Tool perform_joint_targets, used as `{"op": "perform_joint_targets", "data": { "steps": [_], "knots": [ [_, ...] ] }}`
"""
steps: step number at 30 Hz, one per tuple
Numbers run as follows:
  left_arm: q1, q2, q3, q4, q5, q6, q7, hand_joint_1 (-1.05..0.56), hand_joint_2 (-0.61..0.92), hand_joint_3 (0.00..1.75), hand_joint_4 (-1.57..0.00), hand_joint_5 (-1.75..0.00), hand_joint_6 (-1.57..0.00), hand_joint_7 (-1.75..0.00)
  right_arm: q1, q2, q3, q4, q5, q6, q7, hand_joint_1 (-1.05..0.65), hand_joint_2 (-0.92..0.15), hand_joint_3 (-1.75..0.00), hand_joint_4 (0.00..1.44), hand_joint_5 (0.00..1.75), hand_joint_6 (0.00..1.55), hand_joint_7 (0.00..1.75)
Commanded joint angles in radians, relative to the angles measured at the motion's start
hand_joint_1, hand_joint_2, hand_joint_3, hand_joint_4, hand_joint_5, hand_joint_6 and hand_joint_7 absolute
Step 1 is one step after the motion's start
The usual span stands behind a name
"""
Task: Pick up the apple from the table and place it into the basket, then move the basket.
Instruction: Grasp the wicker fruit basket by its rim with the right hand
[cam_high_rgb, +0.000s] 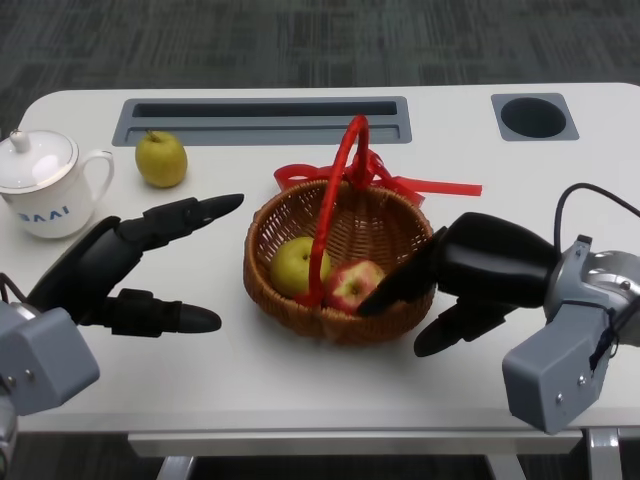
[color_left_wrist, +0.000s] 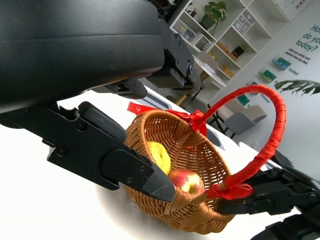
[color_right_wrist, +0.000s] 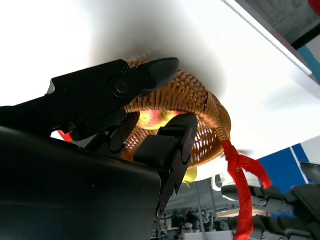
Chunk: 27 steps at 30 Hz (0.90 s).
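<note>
A wicker basket (cam_high_rgb: 330, 325) with a red hoop handle (cam_high_rgb: 335, 200) stands mid-table. Inside lie a red apple (cam_high_rgb: 352, 282) and a yellow-green fruit (cam_high_rgb: 295, 265); the left wrist view also shows the apple (color_left_wrist: 187, 181) in the basket (color_left_wrist: 185, 215). My right hand (cam_high_rgb: 470, 275) straddles the basket's right rim, fingers reaching in over the apple and thumb outside near the table, holding nothing. In the right wrist view its fingers (color_right_wrist: 115, 87) flank the basket wall (color_right_wrist: 185, 95). My left hand (cam_high_rgb: 130, 270) hovers, fingers spread and empty, just left of the basket.
A second yellow-green fruit (cam_high_rgb: 161, 159) sits at the back left beside a white lidded cup (cam_high_rgb: 45, 185). A long recessed slot (cam_high_rgb: 265, 118) and a round hole (cam_high_rgb: 533, 116) lie along the table's far edge. Red ribbon tails (cam_high_rgb: 440, 187) trail behind the basket.
</note>
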Motion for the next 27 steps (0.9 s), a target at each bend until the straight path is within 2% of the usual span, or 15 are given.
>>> {"op": "perform_joint_targets", "data": {
  "steps": [1,8,14,27],
  "knots": [
    [0.01,0.011,0.009,-0.017,-0.001,-0.004,0.022,-0.67,0.76,0.01,-0.47,0.0,-0.44,0.0,-0.019,0.009,0.048,0.029,-0.035,-0.005,-0.024,-0.6,-0.86,0.0,0.95,0.02,0.85,0.01],
    [0.015,0.008,0.008,-0.025,0.001,0.003,0.035,-0.67,0.77,0.0,-0.47,0.0,-0.44,0.0,-0.04,0.045,0.102,0.079,-0.015,0.007,0.042,-0.55,-0.83,0.0,0.94,0.01,0.85,0.0],
    [0.023,0.011,0.01,-0.037,0.006,-0.004,0.048,-0.67,0.77,0.0,-0.47,0.0,-0.44,0.0,-0.053,0.073,0.143,0.13,-0.029,0.064,0.055,-0.57,-0.84,-0.01,0.93,0.01,0.85,0.0],
    [0.049,0.011,0.027,-0.064,-0.008,-0.024,0.066,-0.62,0.76,0.0,-0.49,-0.01,-0.48,-0.01,-0.073,0.1,0.111,0.219,0.042,0.213,0.115,-0.54,-0.8,0.0,0.95,0.01,0.86,0.0]
  ]
}}
